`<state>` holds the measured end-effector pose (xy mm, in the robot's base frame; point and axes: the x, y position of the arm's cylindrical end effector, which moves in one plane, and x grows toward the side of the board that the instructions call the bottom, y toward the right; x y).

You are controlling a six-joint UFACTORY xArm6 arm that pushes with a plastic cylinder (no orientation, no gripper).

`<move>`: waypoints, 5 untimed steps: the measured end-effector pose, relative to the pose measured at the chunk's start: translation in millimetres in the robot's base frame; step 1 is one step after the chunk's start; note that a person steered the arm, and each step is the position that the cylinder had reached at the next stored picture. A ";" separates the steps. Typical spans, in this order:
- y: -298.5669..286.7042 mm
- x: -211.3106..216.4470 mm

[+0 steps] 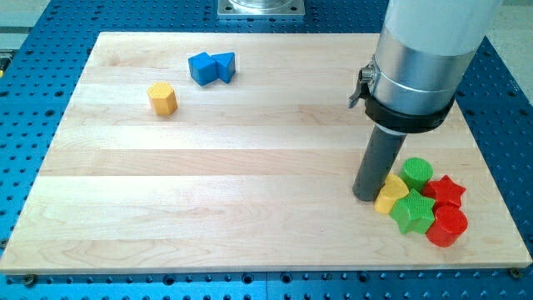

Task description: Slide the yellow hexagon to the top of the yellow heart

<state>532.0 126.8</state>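
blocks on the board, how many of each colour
yellow: 2, the hexagon and the heart
blue: 2, touching pair
green: 2, cylinder, star
red: 2, star, cylinder
total: 8
my tip touches the heart's left side.

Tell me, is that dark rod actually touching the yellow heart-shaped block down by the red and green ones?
Touching, as far as the camera view shows: my tip sits right against the yellow heart's left edge, with no wood visible between them.
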 end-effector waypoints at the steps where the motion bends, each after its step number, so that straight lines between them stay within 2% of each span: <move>1: -46.0 0.0; 2: -116.7 -6.4; 4: -238.4 -110.1; 5: -312.9 -113.5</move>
<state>418.5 -186.0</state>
